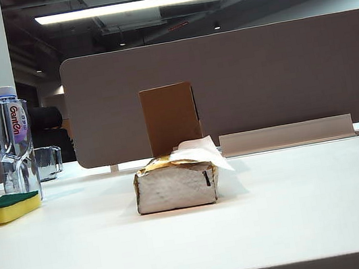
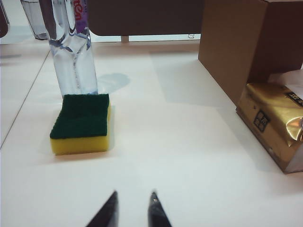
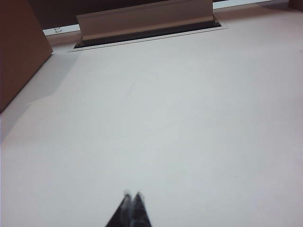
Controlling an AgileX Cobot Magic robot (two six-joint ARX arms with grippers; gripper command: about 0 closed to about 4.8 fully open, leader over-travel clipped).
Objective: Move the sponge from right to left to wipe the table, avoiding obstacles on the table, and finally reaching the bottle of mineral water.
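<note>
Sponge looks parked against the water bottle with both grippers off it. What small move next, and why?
Probably none beyond keeping both arms back: the sponge lies at the bottle of mineral water, past the tissue pack and cardboard box. The left gripper is slightly open and empty; the right gripper is shut over bare table.

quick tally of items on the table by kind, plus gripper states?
Sponge: 1
Water bottle: 1
Glass mug: 1
Tissue pack: 1
Cardboard box: 1
Total: 5
Left gripper: slightly open, empty, short of the sponge.
Right gripper: shut, empty, over bare table.
</note>
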